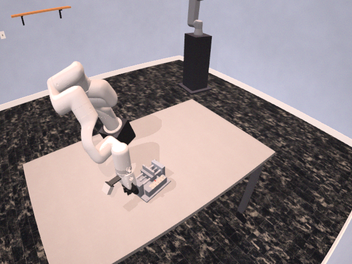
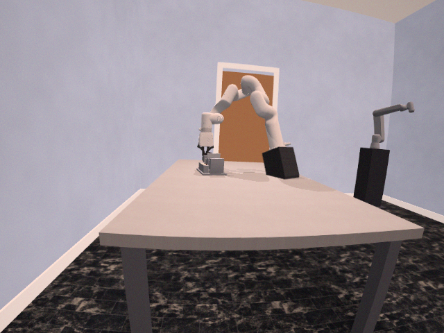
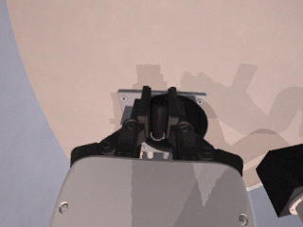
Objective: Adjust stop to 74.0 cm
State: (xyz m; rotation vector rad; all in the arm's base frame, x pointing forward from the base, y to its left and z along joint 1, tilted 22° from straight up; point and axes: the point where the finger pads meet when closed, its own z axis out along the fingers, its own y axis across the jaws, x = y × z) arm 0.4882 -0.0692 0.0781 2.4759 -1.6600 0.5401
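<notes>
Turning smoothly suits this step, the fingers (image 1: 129, 190) (image 2: 203, 154) clasped round the upright grip (image 3: 158, 115) of the handwheel (image 1: 136, 190) (image 3: 196, 115) at the stop unit's (image 1: 146, 198) (image 2: 216, 166) (image 3: 124, 97) end on the tabletop (image 1: 198, 142) (image 2: 233, 207) (image 3: 95, 47), easing up near the mark (its scale is unreadable here) before release.

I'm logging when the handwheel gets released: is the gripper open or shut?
Shut on the handle: the gripper's fingers flank it closely.

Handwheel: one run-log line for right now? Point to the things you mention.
claw (image 1: 131, 190) (image 2: 205, 155) (image 3: 159, 97): shut on handle (image 3: 158, 115) | handwheel (image 3: 195, 118): not released | stop setting: unreadable here | table (image 1: 213, 147) (image 2: 250, 215) (image 3: 95, 43): under device (image 1: 155, 183) (image 2: 216, 166)
</notes>
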